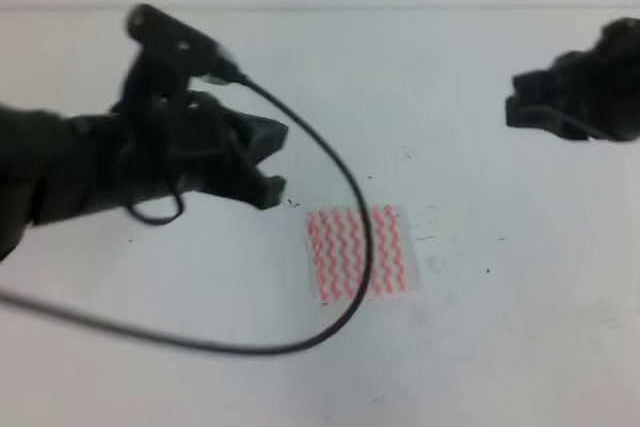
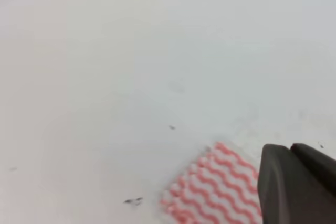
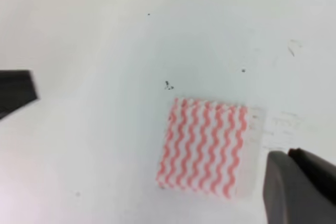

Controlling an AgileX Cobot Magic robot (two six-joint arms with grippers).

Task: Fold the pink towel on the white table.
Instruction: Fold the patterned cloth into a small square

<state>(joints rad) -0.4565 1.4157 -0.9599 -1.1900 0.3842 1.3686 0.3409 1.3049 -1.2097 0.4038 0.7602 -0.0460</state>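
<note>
The pink towel (image 1: 335,257) lies flat on the white table (image 1: 500,347) as a small square with wavy pink and white stripes. My left gripper (image 1: 277,162) hovers up and to the left of it, jaws apart and empty. Far off at the upper right, my right gripper (image 1: 512,102) hangs blurred, holding nothing. The left wrist view catches the towel (image 2: 210,190) at its lower edge beside one dark finger (image 2: 294,187). In the right wrist view the whole towel (image 3: 205,150) shows, with one finger (image 3: 302,187) at the lower right corner, well off centre.
A black cable (image 1: 250,347) loops from the left arm across the table and passes in front of the towel. Small dark specks (image 3: 168,85) mark the surface near the towel's corner. A dark shape (image 3: 16,95) enters the right wrist view from the left edge.
</note>
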